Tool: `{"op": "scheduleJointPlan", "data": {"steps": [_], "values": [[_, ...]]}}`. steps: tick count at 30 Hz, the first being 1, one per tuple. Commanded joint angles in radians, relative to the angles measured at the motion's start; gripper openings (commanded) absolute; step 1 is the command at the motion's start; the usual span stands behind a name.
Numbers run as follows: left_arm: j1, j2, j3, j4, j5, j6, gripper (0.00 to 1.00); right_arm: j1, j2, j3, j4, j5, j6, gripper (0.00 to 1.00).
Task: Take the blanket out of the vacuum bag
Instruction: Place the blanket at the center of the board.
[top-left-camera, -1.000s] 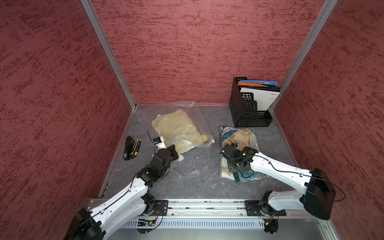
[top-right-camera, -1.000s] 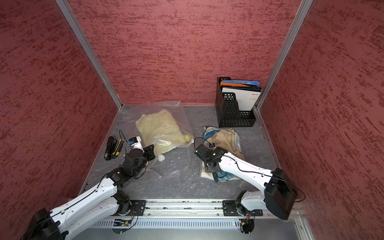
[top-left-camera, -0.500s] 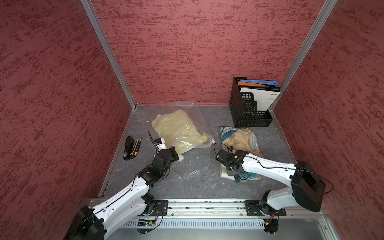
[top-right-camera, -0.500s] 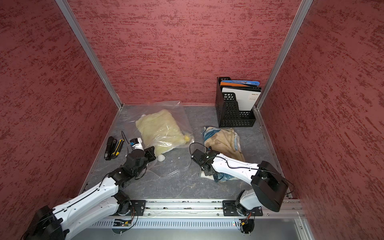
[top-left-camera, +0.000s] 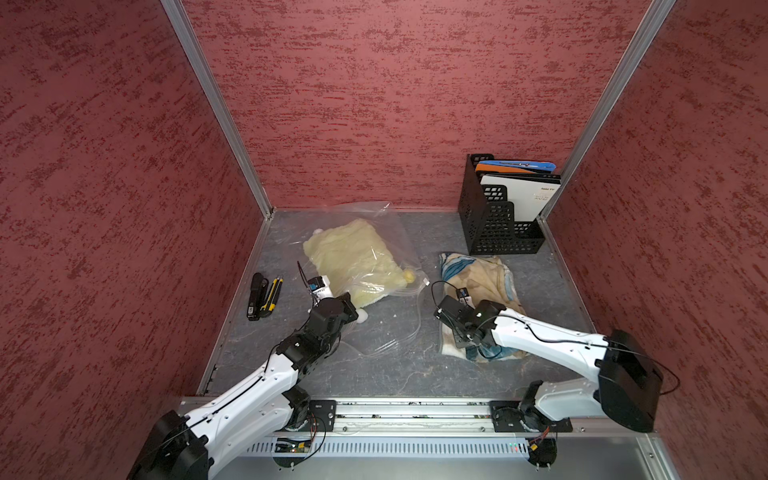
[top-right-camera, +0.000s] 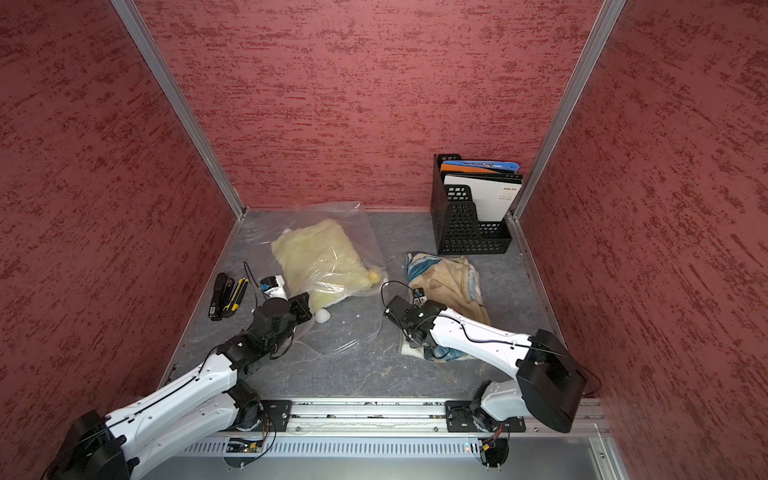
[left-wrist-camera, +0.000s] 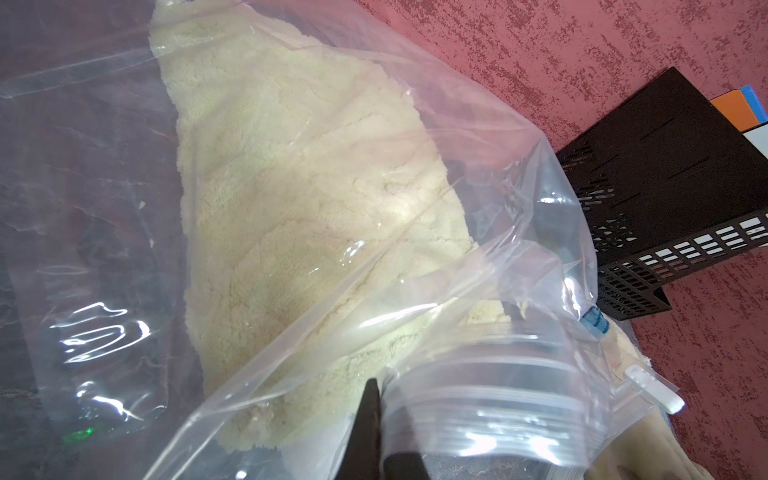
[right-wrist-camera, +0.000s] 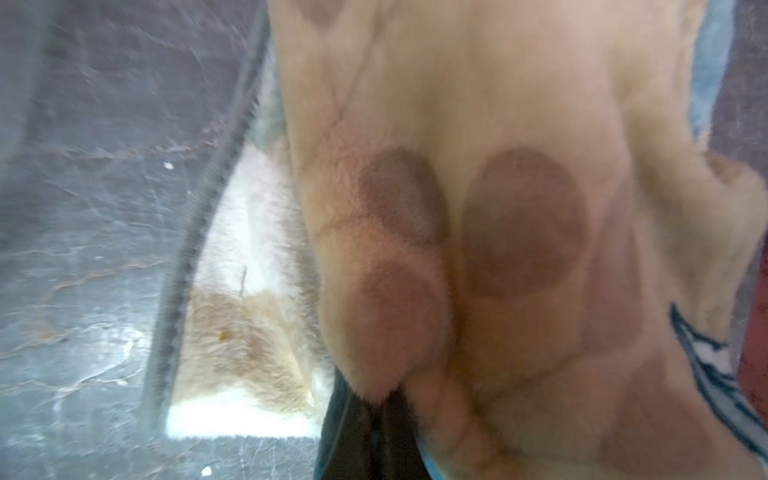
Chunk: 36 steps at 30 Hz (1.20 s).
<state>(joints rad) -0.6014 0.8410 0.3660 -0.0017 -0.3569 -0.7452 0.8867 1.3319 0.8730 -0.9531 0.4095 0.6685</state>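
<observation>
Bag: The vacuum bag (top-left-camera: 397, 332) is laid on the grey floor (top-left-camera: 415, 374), left of the middle.
Blanket: The yellow blanket (top-left-camera: 353, 257) is seen inside the bag, toward its far end. Its near corner is close to the mouth.
Left fingers: The zip strip (left-wrist-camera: 498, 415) at the bag's near edge is pinched by the left gripper (left-wrist-camera: 382, 440).
Right fingers: The right gripper (right-wrist-camera: 374, 419) is pressed together on a fold of the patterned blanket (top-left-camera: 490, 278), which is spread on the right, outside the bag.
Feel: The yellow blanket is judged soft, light and floppy. The plastic is thin and slippery, so it may be dragged along.
Where to hold: The yellow blanket's near corner should be pinched through the mouth, which looks open, while the bag is held down.
</observation>
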Motion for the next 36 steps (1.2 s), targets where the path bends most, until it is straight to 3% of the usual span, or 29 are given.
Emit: {"op": "scheduleJointPlan", "data": {"steps": [1, 7, 13, 15, 17, 18, 23, 26, 30, 36], "values": [[0.001, 0.004, 0.041, -0.029, -0.002, 0.030, 0.00, 0.006, -0.090, 0.074, 0.001, 0.026, -0.035, 0.00], [0.001, 0.007, 0.053, -0.022, 0.004, 0.033, 0.00, -0.003, -0.102, 0.153, 0.011, -0.151, -0.084, 0.00], [0.000, 0.003, 0.045, -0.027, 0.012, 0.028, 0.00, -0.003, -0.032, 0.071, 0.139, -0.256, -0.045, 0.00], [0.000, 0.002, 0.047, -0.034, 0.011, 0.032, 0.00, -0.006, -0.004, 0.052, 0.160, -0.248, -0.033, 0.08], [0.000, 0.002, 0.050, -0.042, 0.012, 0.036, 0.00, -0.017, 0.016, 0.043, 0.161, -0.262, -0.020, 0.36], [0.000, 0.002, 0.051, -0.047, 0.013, 0.038, 0.00, -0.022, 0.019, 0.046, 0.151, -0.266, -0.015, 0.44], [0.002, 0.011, 0.046, -0.025, 0.015, 0.035, 0.00, -0.054, -0.091, 0.089, 0.072, -0.227, 0.005, 0.56], [0.003, 0.027, 0.050, -0.012, 0.027, 0.033, 0.00, -0.151, -0.175, 0.105, 0.033, -0.225, 0.002, 0.58], [0.002, 0.039, 0.052, 0.009, 0.042, 0.033, 0.00, -0.373, -0.228, 0.119, 0.028, -0.273, -0.040, 0.58], [0.005, 0.042, 0.064, 0.026, 0.054, 0.047, 0.01, -0.691, -0.157, 0.149, 0.157, -0.342, -0.106, 0.59]]}}
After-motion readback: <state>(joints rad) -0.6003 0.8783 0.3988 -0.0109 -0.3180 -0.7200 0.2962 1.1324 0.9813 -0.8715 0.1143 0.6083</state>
